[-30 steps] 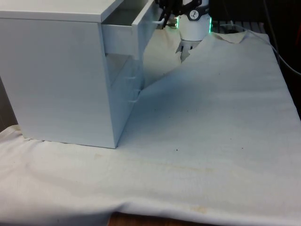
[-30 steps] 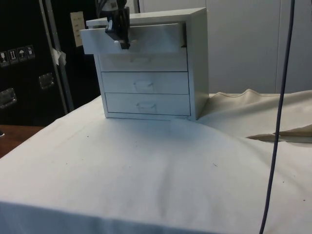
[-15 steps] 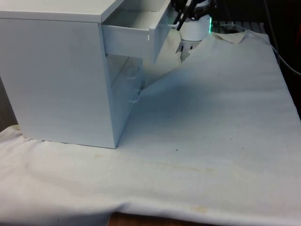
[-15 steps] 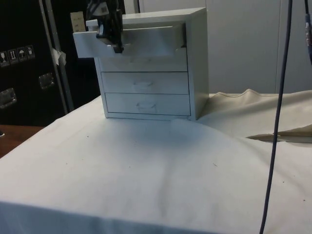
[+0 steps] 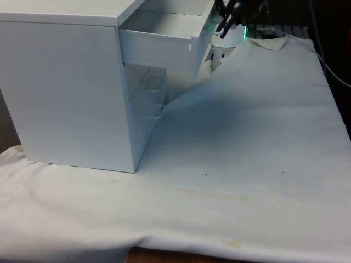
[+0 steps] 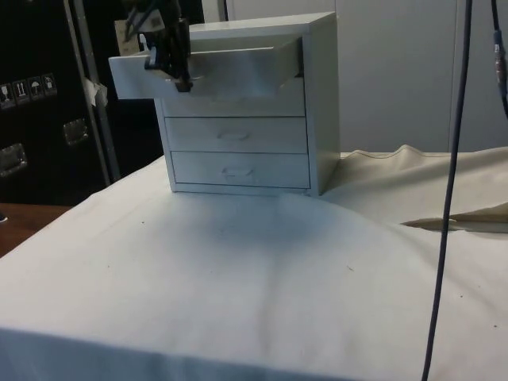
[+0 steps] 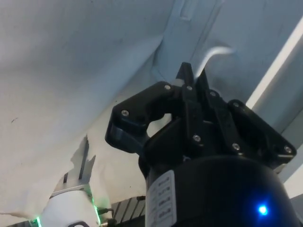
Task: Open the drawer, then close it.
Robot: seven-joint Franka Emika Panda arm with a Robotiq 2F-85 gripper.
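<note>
At the chest of drawers, top drawer pulled well out over the white cloth. Gripper pinched tight on the drawer's curved handle at the front panel. Lower two drawers flush.

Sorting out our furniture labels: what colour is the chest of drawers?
White all over; the chest of drawers shows it best in the side view.
</note>
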